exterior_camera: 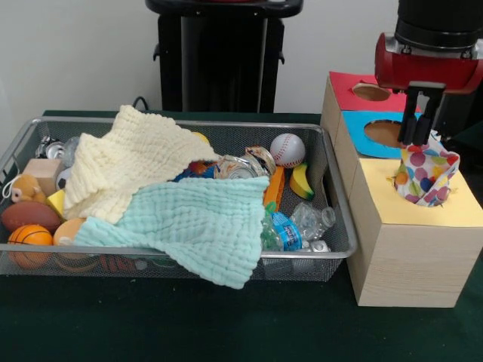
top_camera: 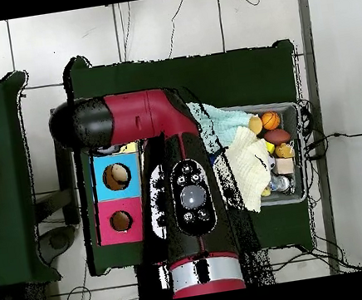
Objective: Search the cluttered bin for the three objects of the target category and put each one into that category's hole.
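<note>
My gripper [exterior_camera: 423, 121]: I hang over the yellow-faced box at the front view's right, black fingers [exterior_camera: 414, 113] pointing down and pinched onto the top of a dotted fabric piece.
Dotted fabric piece [exterior_camera: 425, 175]: white cloth with red, orange, yellow, green and blue dots, bunched upright; its lower end sits on the yellow face where the hole would be, its upper edge is in my grip.
Hole in the yellow face: covered by the fabric, so I cannot see its rim.
Yellow-faced box [exterior_camera: 411, 241]: pale wood, nearest the camera in a row of three, just beside the bin's right end.
Blue-faced box [exterior_camera: 361, 125]: next behind it, round hole [exterior_camera: 383, 133] open and partly behind my fingers.
Red-faced box [exterior_camera: 349, 87]: farthest back, its hole [exterior_camera: 370, 92] open.
Bin [exterior_camera: 226, 255]: silver wire-mesh basket on the green table [exterior_camera: 151, 324], full of clutter.
Cream waffle cloth [exterior_camera: 128, 162]: spread over the bin's left and middle.
Mint-green waffle cloth [exterior_camera: 192, 226]: overlaps the cream one and droops over the near rim.
Other contents: baseball [exterior_camera: 287, 149], toy banana [exterior_camera: 302, 182], small basketball [exterior_camera: 29, 237], crushed plastic bottle [exterior_camera: 296, 226].
My arm [top_camera: 182, 190]: in the overhead view it hides the yellow box and my fingers; the red and blue boxes show to its left, the bin to its right.
</note>
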`<action>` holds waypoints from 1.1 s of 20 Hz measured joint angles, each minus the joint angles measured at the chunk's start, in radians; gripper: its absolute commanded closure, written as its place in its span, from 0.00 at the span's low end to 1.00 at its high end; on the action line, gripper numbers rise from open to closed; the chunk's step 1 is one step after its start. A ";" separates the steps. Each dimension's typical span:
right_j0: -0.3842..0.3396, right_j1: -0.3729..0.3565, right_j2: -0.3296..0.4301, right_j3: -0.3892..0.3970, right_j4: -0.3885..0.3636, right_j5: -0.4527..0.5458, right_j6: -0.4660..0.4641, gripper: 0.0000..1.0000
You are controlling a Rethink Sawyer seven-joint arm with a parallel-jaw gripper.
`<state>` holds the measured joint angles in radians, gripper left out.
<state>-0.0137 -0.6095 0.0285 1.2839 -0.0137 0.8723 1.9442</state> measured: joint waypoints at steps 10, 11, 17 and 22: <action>0.003 0.018 0.000 0.000 -0.006 0.000 0.000 1.00; 0.006 0.019 0.000 0.000 -0.006 0.000 0.000 1.00; 0.027 0.021 0.000 0.000 -0.006 0.000 0.000 1.00; 0.047 0.024 0.000 0.000 -0.006 0.000 0.000 1.00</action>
<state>0.0331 -0.5857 0.0288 1.2837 -0.0193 0.8723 1.9442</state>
